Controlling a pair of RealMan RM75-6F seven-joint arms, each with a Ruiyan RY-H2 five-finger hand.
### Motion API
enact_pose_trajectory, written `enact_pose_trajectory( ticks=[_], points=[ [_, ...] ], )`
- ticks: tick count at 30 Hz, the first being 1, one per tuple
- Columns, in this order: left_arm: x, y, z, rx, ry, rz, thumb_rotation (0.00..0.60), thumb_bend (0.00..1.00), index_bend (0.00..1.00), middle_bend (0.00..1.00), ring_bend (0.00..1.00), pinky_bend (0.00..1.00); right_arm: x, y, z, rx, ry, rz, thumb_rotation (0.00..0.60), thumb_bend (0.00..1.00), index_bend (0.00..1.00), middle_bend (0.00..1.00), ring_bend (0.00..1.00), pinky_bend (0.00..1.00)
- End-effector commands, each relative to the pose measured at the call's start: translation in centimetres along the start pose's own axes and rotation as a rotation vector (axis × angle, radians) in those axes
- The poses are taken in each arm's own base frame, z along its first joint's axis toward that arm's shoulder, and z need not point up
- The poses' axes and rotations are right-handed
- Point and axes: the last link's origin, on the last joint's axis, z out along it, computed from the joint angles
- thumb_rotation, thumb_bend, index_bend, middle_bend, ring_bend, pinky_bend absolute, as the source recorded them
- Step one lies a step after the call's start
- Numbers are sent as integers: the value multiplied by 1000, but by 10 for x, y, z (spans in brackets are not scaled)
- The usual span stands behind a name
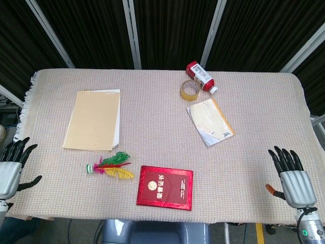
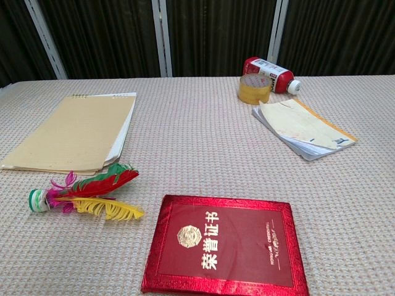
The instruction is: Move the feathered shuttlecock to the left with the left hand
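The feathered shuttlecock (image 1: pixel 109 165) (image 2: pixel 86 193) lies on its side on the beige tablecloth, with green, red, yellow and pink feathers pointing right and its white-green base to the left. My left hand (image 1: pixel 11 168) hovers at the table's left edge, fingers spread, holding nothing, well left of the shuttlecock. At the near right edge my right hand (image 1: pixel 292 179) is likewise spread and empty. Neither hand shows in the chest view.
A red certificate booklet (image 1: pixel 165 187) (image 2: pixel 227 245) lies just right of the shuttlecock. A tan notepad (image 1: pixel 93 119) (image 2: pixel 73 131) sits behind it. Further back right are a worn notebook (image 1: pixel 209 121) (image 2: pixel 302 128), a tape roll (image 1: pixel 190 90) (image 2: pixel 254 89) and a red bottle (image 1: pixel 200 76) (image 2: pixel 269 74).
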Motion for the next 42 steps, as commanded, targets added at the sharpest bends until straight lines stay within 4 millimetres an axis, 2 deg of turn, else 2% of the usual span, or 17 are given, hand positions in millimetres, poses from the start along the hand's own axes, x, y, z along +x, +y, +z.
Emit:
enact_pose_trajectory(
  ticks=[1,4,7,12,14,19,23,26,31,37,42],
  points=[
    [-3,-3,-1,25,-19,23,600,163,144,0,0,0,-1,0,1,-13,-8,-9,600,105,0,0,0,0],
    [-7,-4,3,42,-46,28,600,167,218,0,0,0,-1,0,2,-17,-7,-7,600,105,0,0,0,0],
    [-19,0,20,21,-31,-30,600,167,300,0,0,0,0,0,2,-17,-8,2,600,105,0,0,0,0],
    [-38,13,38,-45,21,-147,600,219,441,0,0,0,1,0,2,-9,-11,8,600,105,0,0,0,0],
    [-45,23,44,-80,34,-202,600,228,470,0,0,0,1,0,3,-5,-16,14,600,105,0,0,0,0],
    [-60,51,58,-157,61,-281,600,224,482,0,0,0,0,-1,7,5,-32,26,600,105,0,0,0,0],
    [-75,75,67,-191,28,-323,600,143,481,0,0,0,1,1,8,12,-36,36,600,105,0,0,0,0],
    [-90,100,73,-231,-34,-322,600,131,478,0,0,0,7,4,7,4,-7,56,600,105,0,0,0,0],
    [-102,119,77,-260,-72,-313,600,129,475,0,0,0,9,7,5,1,-7,65,600,105,0,0,0,0],
    [-118,146,82,-320,-127,-401,600,128,473,0,0,0,11,10,4,-10,-4,73,600,105,0,0,0,0],
    [-125,158,88,-356,-104,-370,600,128,473,0,0,0,13,14,2,-22,-6,73,600,105,0,0,0,0]
  ],
)
